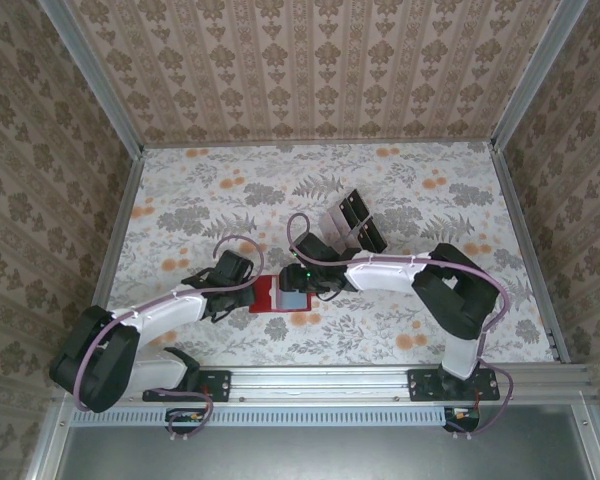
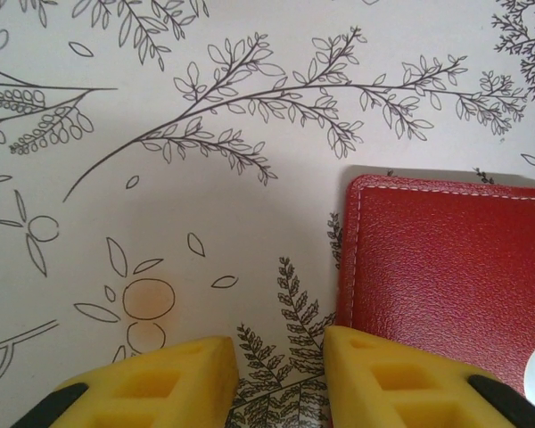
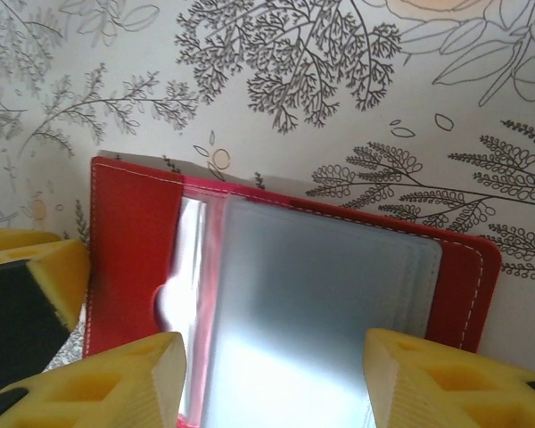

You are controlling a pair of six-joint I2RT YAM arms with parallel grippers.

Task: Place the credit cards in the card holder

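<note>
The red card holder (image 1: 268, 297) lies flat on the flowered worktop (image 1: 430, 200), near its front edge and between the two arms. In the right wrist view the card holder (image 3: 134, 214) is open with its pocket side up, and a grey-blue stack of clear plastic sleeves lies in it, squared to the stitched edges. In the top view the same stack (image 1: 296, 298) is a pale patch on the right part of the holder.

The right gripper (image 1: 302, 288) hangs over the sleeves. Its jaws (image 3: 276, 348) stand well apart, one yellow finger on each side of the sleeves. Whether they touch them cannot be told.

The left gripper (image 1: 240, 296) is at the holder's left edge. In its own wrist view the jaws (image 2: 281, 348) are slightly parted with only bare worktop between them. Its right finger overlaps the left edge of the card holder (image 2: 446, 267), which shows its grained red inner face there.

A clear tray (image 1: 355, 222) with dark rectangles stands farther back, well apart from the holder.
</note>
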